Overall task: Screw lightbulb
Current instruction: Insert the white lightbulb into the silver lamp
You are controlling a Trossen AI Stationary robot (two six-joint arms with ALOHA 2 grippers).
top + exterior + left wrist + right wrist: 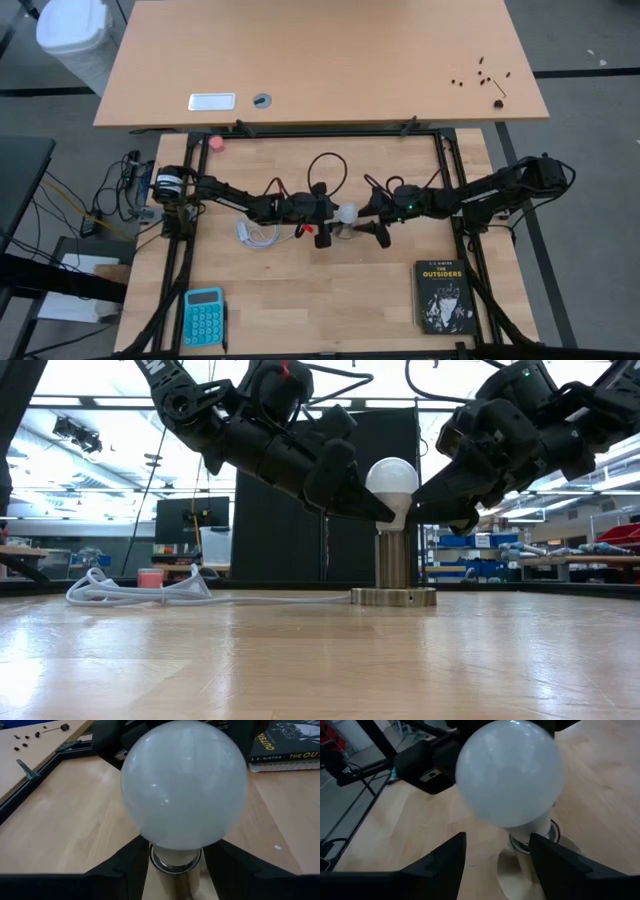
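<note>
White bulb [392, 480] sat mid-frame in the socket [394, 560]. My left gripper [375, 510] clasped its neck; the right gripper [497, 852] hung unclenched beside it. I judged tightening remained.

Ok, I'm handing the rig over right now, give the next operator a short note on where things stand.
Left gripper: at the lightbulb's neck, fingers either side, contact unclear.
Right gripper: opposite side of the neck, jaws apart, not gripping.
Lightbulb: upright on the metal socket at table centre, white cord trailing off on the left arm's side.
Done: bulb seated in the socket.
Left: how far it is threaded cannot be seen; grip and keep turning, then release.
</note>
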